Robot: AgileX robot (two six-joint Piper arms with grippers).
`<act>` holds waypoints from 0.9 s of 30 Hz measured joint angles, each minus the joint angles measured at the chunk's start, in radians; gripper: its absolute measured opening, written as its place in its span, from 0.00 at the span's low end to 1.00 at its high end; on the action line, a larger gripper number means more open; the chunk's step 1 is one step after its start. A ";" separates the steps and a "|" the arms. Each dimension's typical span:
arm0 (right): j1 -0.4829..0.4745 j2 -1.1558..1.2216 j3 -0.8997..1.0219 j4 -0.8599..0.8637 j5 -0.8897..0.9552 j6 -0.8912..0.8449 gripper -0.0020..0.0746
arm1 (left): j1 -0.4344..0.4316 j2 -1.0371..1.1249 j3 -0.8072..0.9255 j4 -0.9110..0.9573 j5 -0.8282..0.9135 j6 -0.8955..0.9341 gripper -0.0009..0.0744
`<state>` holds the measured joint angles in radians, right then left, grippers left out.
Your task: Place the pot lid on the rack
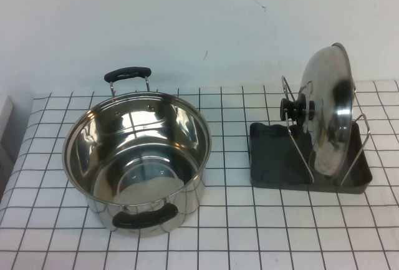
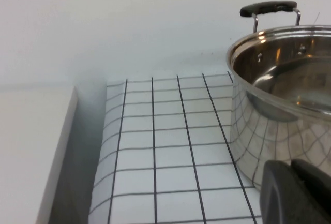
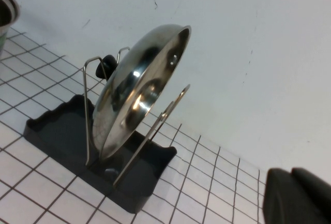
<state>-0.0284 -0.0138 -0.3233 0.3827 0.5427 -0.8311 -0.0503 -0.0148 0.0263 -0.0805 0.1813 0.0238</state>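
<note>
The shiny steel pot lid [image 1: 329,113] stands on its edge in the dark grey rack [image 1: 269,158], leaning between the silver wire loops, with its black knob [image 1: 293,109] facing the pot. In the right wrist view the lid [image 3: 135,93] and rack [image 3: 62,131] show apart from my right gripper [image 3: 291,175], which is shut and empty, off to the side over the grid cloth. My left gripper [image 2: 290,169] is shut and empty, well short of the pot, out in front of it. Neither arm shows in the high view.
A deep steel pot [image 1: 134,158] with black handles stands open on the left of the grid cloth; it also shows in the left wrist view [image 2: 284,94]. A white wall runs behind the table. A table edge [image 2: 64,146] lies left of the cloth.
</note>
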 joint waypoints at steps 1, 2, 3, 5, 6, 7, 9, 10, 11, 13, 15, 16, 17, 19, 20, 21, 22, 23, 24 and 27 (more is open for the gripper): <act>0.000 0.000 0.000 0.000 0.000 0.000 0.03 | 0.000 0.000 0.000 -0.002 0.007 -0.005 0.01; 0.000 0.000 0.000 0.000 0.000 0.000 0.03 | 0.000 0.000 0.000 -0.003 0.017 -0.005 0.01; 0.000 0.000 0.000 0.000 0.000 0.000 0.03 | 0.000 0.000 0.000 -0.003 0.023 -0.007 0.01; 0.000 0.000 0.000 0.000 0.002 0.000 0.03 | 0.000 0.000 0.000 -0.003 0.030 -0.007 0.01; 0.000 0.000 0.000 0.000 0.004 0.000 0.03 | 0.000 0.000 0.000 -0.003 0.033 -0.007 0.01; 0.000 0.000 0.000 0.000 0.004 0.000 0.03 | 0.000 0.000 0.000 -0.003 0.035 -0.007 0.01; 0.000 0.000 0.000 0.000 0.004 0.000 0.03 | 0.000 0.000 0.000 -0.005 0.052 -0.009 0.01; 0.000 0.000 0.000 0.000 0.006 0.000 0.03 | 0.000 0.000 0.000 -0.004 0.066 -0.009 0.01; 0.000 0.000 0.000 0.000 0.006 0.000 0.03 | 0.000 0.000 0.000 -0.008 0.091 -0.011 0.01; 0.000 0.000 0.000 0.000 0.008 0.000 0.03 | 0.000 0.000 0.000 -0.012 0.133 -0.016 0.01; 0.000 0.000 0.000 0.000 0.008 0.000 0.03 | 0.000 0.000 0.000 -0.012 0.137 -0.024 0.01; 0.000 0.000 0.000 0.000 0.008 0.000 0.03 | 0.000 0.000 0.000 -0.012 0.139 -0.024 0.01; 0.000 0.000 0.000 0.000 0.008 0.000 0.03 | 0.000 0.000 0.000 -0.012 0.139 -0.024 0.01; 0.000 0.000 0.000 0.000 0.008 0.000 0.03 | 0.000 0.000 0.000 -0.012 0.141 -0.024 0.01; 0.000 0.000 0.000 0.000 0.008 0.000 0.03 | 0.000 0.000 -0.002 -0.012 0.141 -0.024 0.01; 0.000 0.000 0.000 0.000 0.008 0.000 0.03 | 0.000 0.000 -0.002 -0.013 0.145 -0.024 0.01; 0.000 0.000 0.000 0.000 0.008 0.000 0.03 | 0.000 0.000 -0.002 -0.013 0.145 -0.024 0.01; 0.000 0.000 0.000 0.000 0.008 0.000 0.03 | 0.000 0.000 -0.002 -0.013 0.146 -0.024 0.01; 0.000 0.000 0.000 0.000 0.008 0.000 0.03 | 0.000 0.000 -0.002 -0.013 0.147 -0.024 0.01; 0.000 0.000 0.000 0.000 0.008 0.000 0.03 | 0.000 0.000 -0.003 -0.013 0.150 -0.024 0.01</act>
<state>-0.0284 -0.0138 -0.3233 0.3827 0.5506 -0.8311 -0.0503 -0.0148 0.0229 -0.0937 0.3311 0.0000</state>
